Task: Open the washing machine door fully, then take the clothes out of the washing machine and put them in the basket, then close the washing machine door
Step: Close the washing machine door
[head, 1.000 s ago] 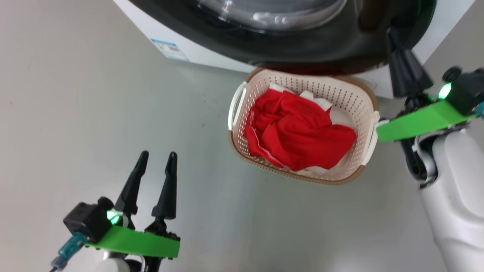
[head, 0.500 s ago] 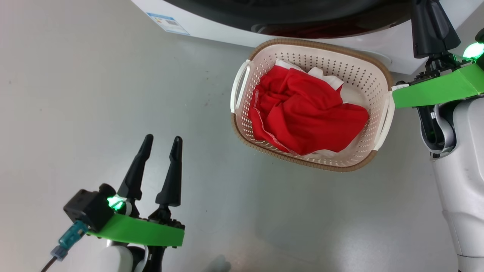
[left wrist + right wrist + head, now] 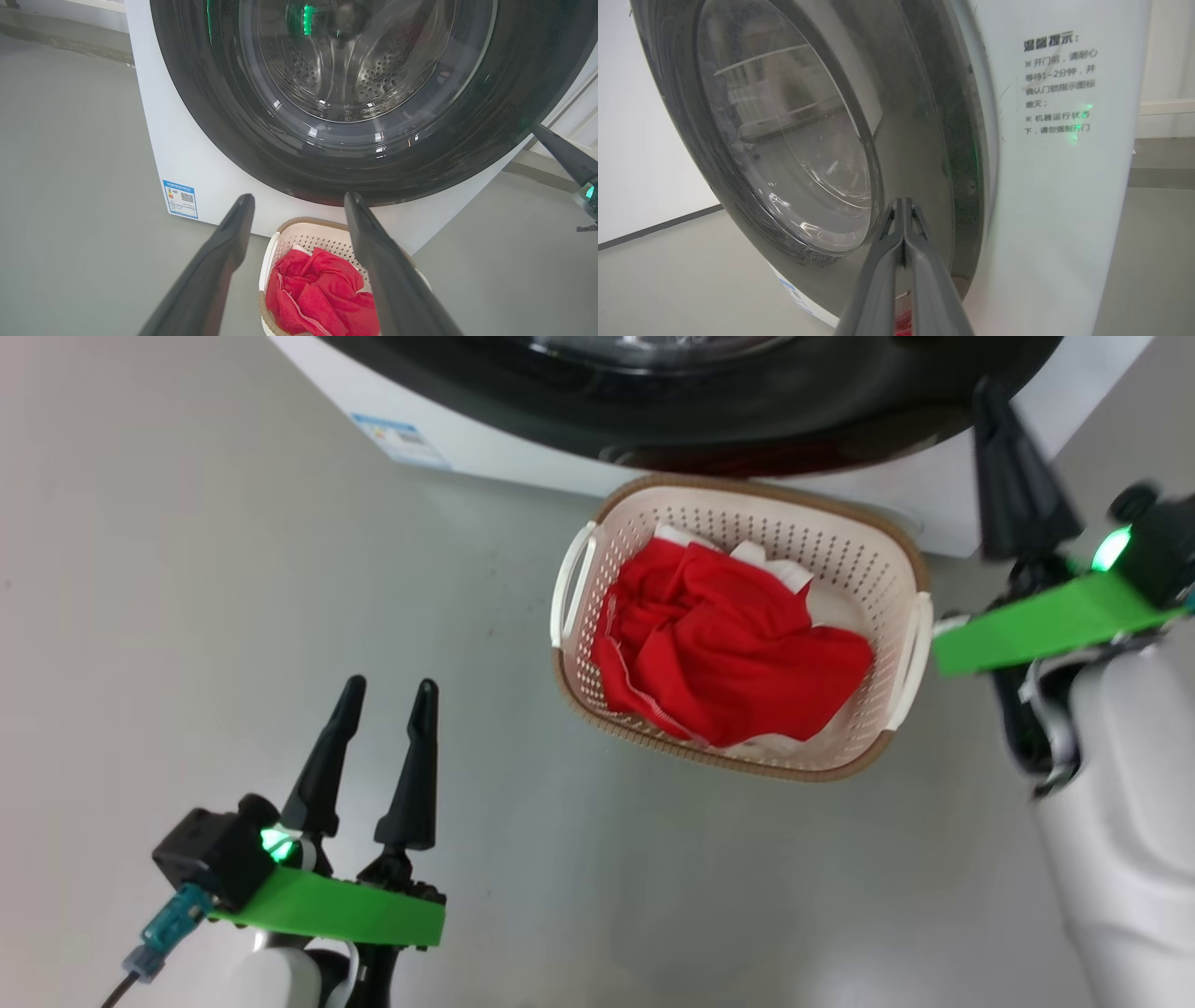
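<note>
Head camera dips and comes back over the last second. That is view shift, but the door also moves closer to the machine front. Clothes (image 3: 728, 653) sit heaped in the basket (image 3: 822, 546), on the floor (image 3: 187, 569) just in front of the washing machine (image 3: 523, 457). Unloading looks done.

Right gripper (image 3: 991, 411) stays fingers pressed together, empty, tips at the right edge of the door (image 3: 747, 392). In the right wrist view the door lies almost flat on the machine front, but I cannot tell if it's latched. Left gripper (image 3: 390, 695) stays spread wide, empty, hanging over bare floor well clear of the basket.

Likely the final push on the door.
</note>
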Available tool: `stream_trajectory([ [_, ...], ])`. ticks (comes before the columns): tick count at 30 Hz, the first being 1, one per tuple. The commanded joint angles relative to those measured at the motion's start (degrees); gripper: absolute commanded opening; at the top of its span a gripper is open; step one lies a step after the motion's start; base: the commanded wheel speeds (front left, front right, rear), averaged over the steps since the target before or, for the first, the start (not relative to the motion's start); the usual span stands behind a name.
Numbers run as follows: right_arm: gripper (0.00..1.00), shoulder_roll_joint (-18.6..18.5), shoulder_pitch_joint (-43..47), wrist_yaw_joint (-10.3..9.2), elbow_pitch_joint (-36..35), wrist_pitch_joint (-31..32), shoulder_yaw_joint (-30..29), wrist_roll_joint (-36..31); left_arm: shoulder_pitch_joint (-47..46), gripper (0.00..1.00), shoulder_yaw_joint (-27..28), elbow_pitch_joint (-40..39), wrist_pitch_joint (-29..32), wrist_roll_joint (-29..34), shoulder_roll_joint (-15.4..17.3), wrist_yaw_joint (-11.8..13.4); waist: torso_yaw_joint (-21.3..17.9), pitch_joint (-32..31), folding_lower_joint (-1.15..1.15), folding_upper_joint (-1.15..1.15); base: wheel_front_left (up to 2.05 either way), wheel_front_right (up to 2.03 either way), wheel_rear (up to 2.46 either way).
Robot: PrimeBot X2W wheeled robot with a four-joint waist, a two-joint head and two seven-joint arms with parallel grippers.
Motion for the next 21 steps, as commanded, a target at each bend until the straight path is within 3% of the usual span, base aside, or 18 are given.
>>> stream_trajectory([
  [1,0.36,1.6,2.0,-0.06,-1.3,-0.3,1.7,0.8,1.2,1.00,2.4,-0.7,-0.5,0.7,1.3,-0.3,-1.4,-2.2,0.00,0.00,0.00,0.00,0.00],
  [3,0.46,2.0,3.9,-0.06,-1.2,-0.3,2.1,1.2,1.9,1.00,2.8,-0.5,-0.5,1.3,1.3,-0.3,-2.0,-3.5,0.00,0.00,0.00,0.00,0.00],
  [6,0.69,2.6,6.7,-0.06,-1.4,-0.3,2.2,1.7,2.9,1.00,3.2,-0.2,-0.5,2.3,1.3,-0.3,-3.0,-5.4,0.00,0.00,0.00,0.00,0.00],
  [9,1.00,3.1,9.1,-0.06,-1.4,-0.3,2.1,2.1,4.0,1.00,3.7,0.3,-0.5,3.4,1.3,-0.3,-4.1,-7.1,0.00,0.00,0.00,0.00,0.00],
  [21,1.00,4.4,18.4,-0.06,-2.0,-0.3,1.0,3.2,7.4,1.00,5.2,0.7,-0.5,6.5,2.7,-0.3,-8.1,-13.1,0.00,0.00,0.00,0.00,0.00],
])
